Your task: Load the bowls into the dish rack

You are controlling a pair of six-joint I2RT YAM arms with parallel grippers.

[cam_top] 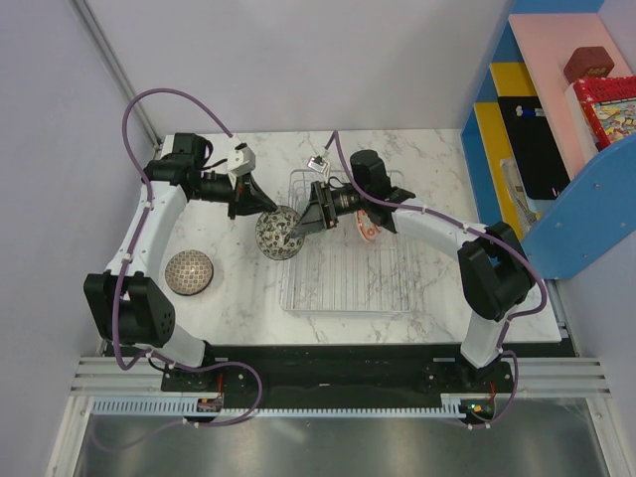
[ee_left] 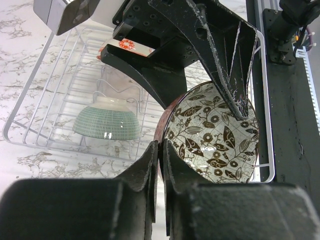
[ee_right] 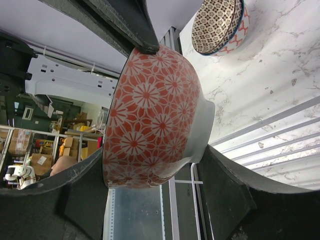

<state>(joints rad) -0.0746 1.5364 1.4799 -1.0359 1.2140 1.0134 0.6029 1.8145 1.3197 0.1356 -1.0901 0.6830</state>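
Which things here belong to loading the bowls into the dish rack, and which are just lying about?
For the job: leaf-patterned bowl, held by left hand and right hand; green bowl; orange-flowered bowl; lattice-patterned bowl on the table; dish rack.
Lying about: red box, brown object, blue shelf unit.

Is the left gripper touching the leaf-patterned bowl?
Touching. The left wrist view shows the left gripper closed on the rim of the bowl.

Nothing legible anywhere; the print on the red box (cam_top: pixel 608 104) is too small to read.
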